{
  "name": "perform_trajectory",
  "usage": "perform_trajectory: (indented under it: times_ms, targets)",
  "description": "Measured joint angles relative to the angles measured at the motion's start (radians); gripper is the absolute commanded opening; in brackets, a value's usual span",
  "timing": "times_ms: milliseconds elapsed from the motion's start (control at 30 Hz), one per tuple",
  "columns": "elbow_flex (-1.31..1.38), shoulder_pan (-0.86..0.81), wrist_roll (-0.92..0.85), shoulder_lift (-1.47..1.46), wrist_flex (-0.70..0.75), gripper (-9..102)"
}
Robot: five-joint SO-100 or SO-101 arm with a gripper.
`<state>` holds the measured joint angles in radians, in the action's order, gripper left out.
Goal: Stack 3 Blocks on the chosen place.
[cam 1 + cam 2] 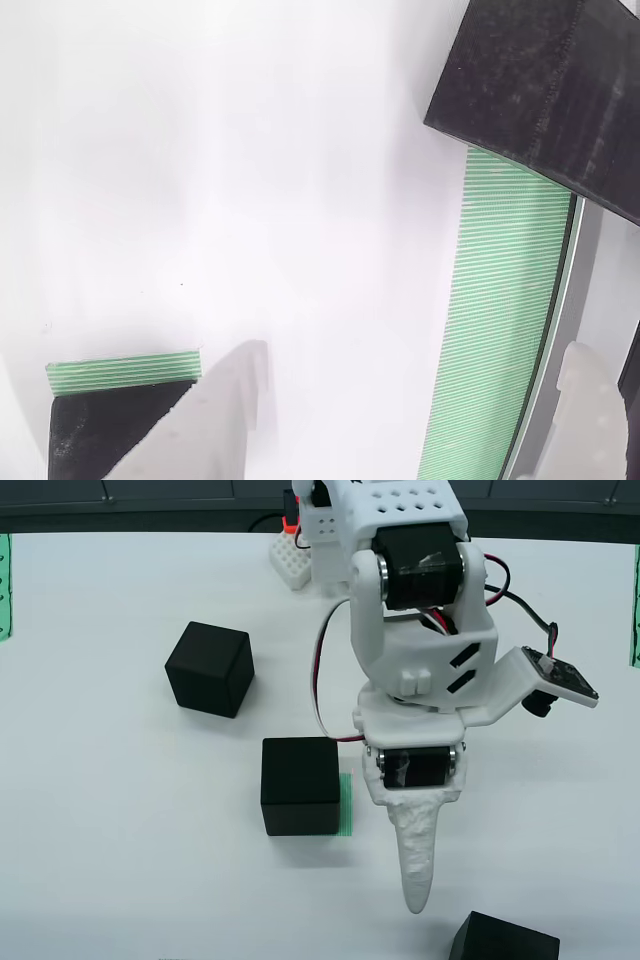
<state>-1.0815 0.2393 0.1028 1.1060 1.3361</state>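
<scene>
The gripper (415, 905) hangs low in the middle of the overhead view with its white fingers pointing at the bottom edge of the frame; in the wrist view the two white fingers (215, 405) stand well apart at the lower corners with bare white table between them, so it is open and holds nothing. One block (300, 785) already sits on the green striped patch (346, 805), just left of the gripper in the overhead view; it covers most of the patch, leaving only a thin strip of green along its right side. A second block (503, 940) lies at the bottom edge of that frame, just right of and below the fingertips, and looks the nearest one to fetch. The third block (209, 668) stands in the upper left part of the table (100, 780), well apart from the arm. The task seems about a third done: one cube placed, two to go. The coming move turns on the near block lying slightly to the right of the fingers' line, so the gripper would need to swing that way and straddle it squarely. A long green striped band (505, 300) runs down the right of the wrist view.
</scene>
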Motion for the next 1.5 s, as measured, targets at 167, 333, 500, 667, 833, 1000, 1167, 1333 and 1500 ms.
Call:
perform_trajectory:
  times_ms: [167,333,500,667,833,1000,1167,1333,1500]
  targets:
    - [0.086,0.034,0.0,-0.025,-0.057,35]
    - [0.215,0.048,0.0,-0.146,-0.08,35]
    - [0.351,0.08,0.0,-0.262,-0.08,35]
    - [0.445,0.103,0.0,-0.324,-0.083,35]
    - [0.491,0.144,-0.014,-0.365,-0.086,35]
    - [0.537,0.15,-0.041,-0.413,-0.095,35]
    - [0.552,0.175,-0.052,-0.436,-0.095,35]
    - [0.555,0.173,-0.069,-0.465,-0.095,35]
    - [0.557,0.169,-0.069,-0.471,-0.072,35]
